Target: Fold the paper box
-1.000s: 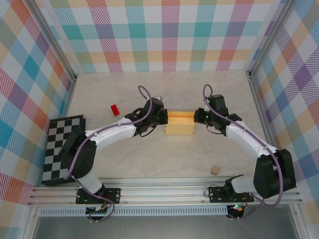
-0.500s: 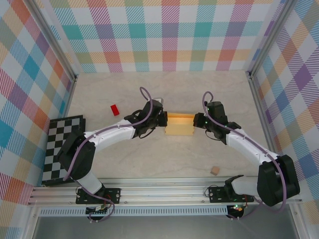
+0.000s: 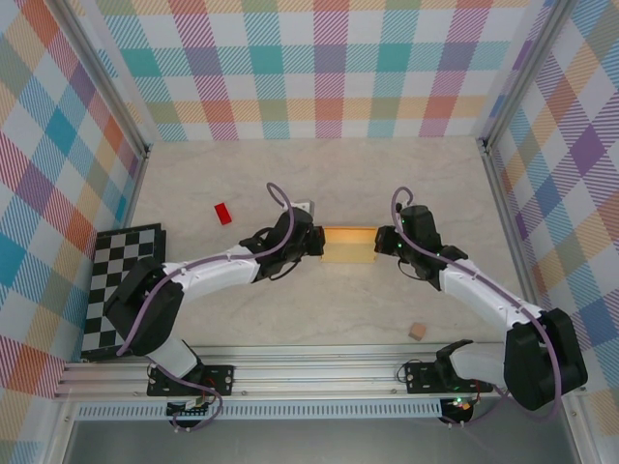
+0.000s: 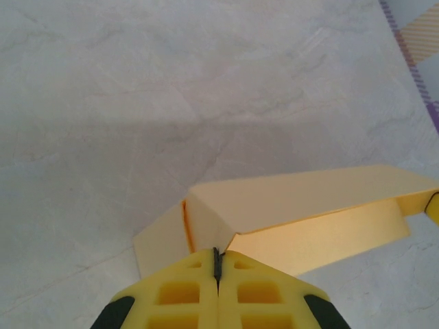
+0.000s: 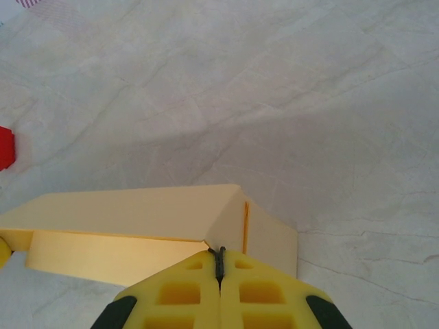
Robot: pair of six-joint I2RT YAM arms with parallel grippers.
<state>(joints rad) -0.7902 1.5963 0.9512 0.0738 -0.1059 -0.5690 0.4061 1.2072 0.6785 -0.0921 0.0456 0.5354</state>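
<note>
While the pale marbled tabletop (image 3: 242,174) lies between pastel plaid walls (image 3: 329,68), left gripper (image 3: 311,242) and right gripper (image 3: 382,242), fingers closed tight together, flank the paper box (image 3: 348,245)

There is one paper box (image 3: 348,244) in the middle of the top picture. There is one small red block (image 3: 223,213) to the left of it. There is one tiny tan cube (image 3: 417,332) at the lower right. There is one black-and-white checked board (image 3: 121,285) at the left edge. There are two robot arms, the left arm (image 3: 208,269) and the right arm (image 3: 484,288). There are two grippers, the left gripper (image 3: 314,242) and the right gripper (image 3: 383,242).
</note>
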